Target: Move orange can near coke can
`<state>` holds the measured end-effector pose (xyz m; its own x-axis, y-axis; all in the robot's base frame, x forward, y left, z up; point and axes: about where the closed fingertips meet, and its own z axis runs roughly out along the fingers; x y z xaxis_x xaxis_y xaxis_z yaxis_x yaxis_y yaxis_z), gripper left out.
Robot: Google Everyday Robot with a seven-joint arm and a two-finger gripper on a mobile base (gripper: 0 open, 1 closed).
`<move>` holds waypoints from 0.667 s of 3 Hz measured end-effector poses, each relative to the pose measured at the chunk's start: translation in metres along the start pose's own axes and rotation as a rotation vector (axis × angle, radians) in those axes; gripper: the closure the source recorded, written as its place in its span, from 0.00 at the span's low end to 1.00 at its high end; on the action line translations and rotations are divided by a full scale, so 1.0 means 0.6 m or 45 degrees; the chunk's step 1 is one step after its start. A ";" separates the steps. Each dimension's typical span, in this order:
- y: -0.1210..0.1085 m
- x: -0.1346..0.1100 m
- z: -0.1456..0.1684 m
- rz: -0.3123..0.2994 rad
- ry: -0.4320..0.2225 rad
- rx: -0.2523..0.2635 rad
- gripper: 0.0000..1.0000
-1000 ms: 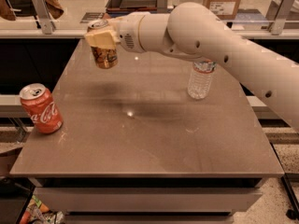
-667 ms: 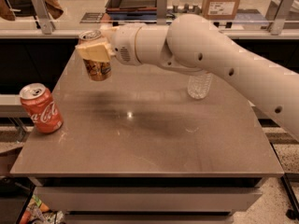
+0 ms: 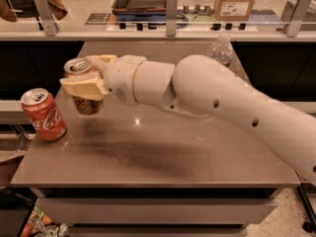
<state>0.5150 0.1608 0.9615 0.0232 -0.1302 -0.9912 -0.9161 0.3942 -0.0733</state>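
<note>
The orange can is golden-orange with a silver top. It hangs upright a little above the table, held in my gripper, which is shut on it. One cream finger crosses the can's front; the other finger sits behind it. The coke can is red with white script. It stands upright on the table near the left edge, just left of and below the held can. The two cans are apart by a small gap.
The grey table has its left edge right by the coke can. A clear plastic water bottle stands at the back, partly hidden behind my arm. A counter with a glass rail runs behind the table.
My gripper has carried the orange can leftward and lower, toward the coke can. The coke can has not moved. My arm now covers the lower part of the bottle.
</note>
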 end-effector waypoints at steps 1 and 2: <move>0.049 0.014 0.002 -0.010 0.023 -0.011 1.00; 0.075 0.039 0.004 -0.005 0.077 0.005 1.00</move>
<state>0.4754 0.1778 0.9349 0.0026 -0.1862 -0.9825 -0.9145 0.3970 -0.0776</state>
